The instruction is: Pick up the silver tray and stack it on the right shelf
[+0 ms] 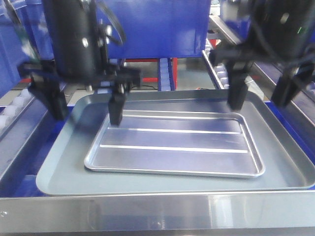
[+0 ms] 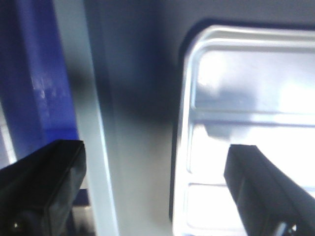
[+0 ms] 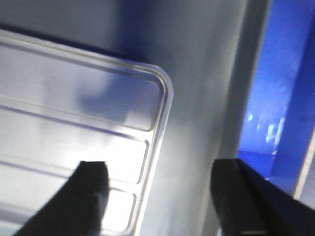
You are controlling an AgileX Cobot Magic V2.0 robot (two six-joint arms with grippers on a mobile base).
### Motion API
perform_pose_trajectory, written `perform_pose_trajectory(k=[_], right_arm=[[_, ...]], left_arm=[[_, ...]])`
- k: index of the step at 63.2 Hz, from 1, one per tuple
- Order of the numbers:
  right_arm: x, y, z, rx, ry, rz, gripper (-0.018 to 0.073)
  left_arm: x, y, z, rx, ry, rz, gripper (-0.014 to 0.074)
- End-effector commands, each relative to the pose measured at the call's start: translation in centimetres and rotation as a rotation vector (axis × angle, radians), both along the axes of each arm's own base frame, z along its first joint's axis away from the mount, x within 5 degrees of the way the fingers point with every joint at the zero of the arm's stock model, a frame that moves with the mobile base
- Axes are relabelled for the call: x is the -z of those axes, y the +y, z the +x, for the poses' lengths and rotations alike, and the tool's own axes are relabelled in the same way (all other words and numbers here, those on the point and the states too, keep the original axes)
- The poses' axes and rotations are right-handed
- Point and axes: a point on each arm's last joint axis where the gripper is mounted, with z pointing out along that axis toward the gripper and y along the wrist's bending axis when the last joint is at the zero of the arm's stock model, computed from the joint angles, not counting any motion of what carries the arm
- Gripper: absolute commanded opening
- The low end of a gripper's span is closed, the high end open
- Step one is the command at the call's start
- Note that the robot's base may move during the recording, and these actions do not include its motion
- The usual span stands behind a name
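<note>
nearest, a brushed steel bar [image 1: 157,211] runs across the bottom of the front view, its ends cut off by the frame. behind it lies a dull grey tray [image 1: 59,167], and inside that, flat on its floor, the silver tray [image 1: 174,147]: shiny, rectangular, rounded corners, a shallow raised rim, two long raised ribs running left to right. it sits a little toward the near side of the grey tray, grey floor showing all round it.

left gripper [image 1: 83,108]: spread wide. one finger [image 1: 116,105] stands over the silver tray's far left corner; the other finger [image 1: 51,98] hangs outside the grey tray's left rim. the left wrist view shows the silver tray [image 2: 246,123] glaring white, detail washed out, with the grey tray's rim [image 2: 93,123] a blurred pale band.

right gripper [image 1: 261,91]: likewise spread. one finger [image 1: 237,91] is near the silver tray's far right corner; the other [image 1: 290,88] hangs beyond the grey tray's right rim. whether either inner fingertip touches metal cannot be told. the right wrist view shows the tray corner [image 3: 157,93] and rib ends, soft with blur.

farthest, white rollers [image 1: 15,105] at left and blue bins [image 1: 157,29] lie behind the arms, whose upper parts are cut off.
</note>
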Motion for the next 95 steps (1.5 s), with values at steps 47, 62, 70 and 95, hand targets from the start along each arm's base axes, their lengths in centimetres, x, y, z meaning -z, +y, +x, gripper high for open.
perform_pose_trajectory(k=[47,62,70,95], right_arm=[[-2.4,-5.7,-14.3,-0.134,-0.434,0.097,0.0053],[-1.2,-7.5,-18.7,-0.134,-0.556,0.139,0.0053],[-2.4,-8.6,-21.1,-0.128,-0.687,0.184,0.0053],[-4.7,-11.0,-26.9,-0.111,-1.028,0.301,0.0053]], left_arm=[[-3.6,8.9,-14.5,0.306,-0.396,-0.198,-0.009],[-3.4,12.3,-18.4,0.371,-0.582,-0.338,-0.009],[-4.3,14.7,-20.7,0.395,-0.701,-0.368,-0.009],[-7.3,20.5,-26.0,0.332,-1.011,-0.577,-0.009]])
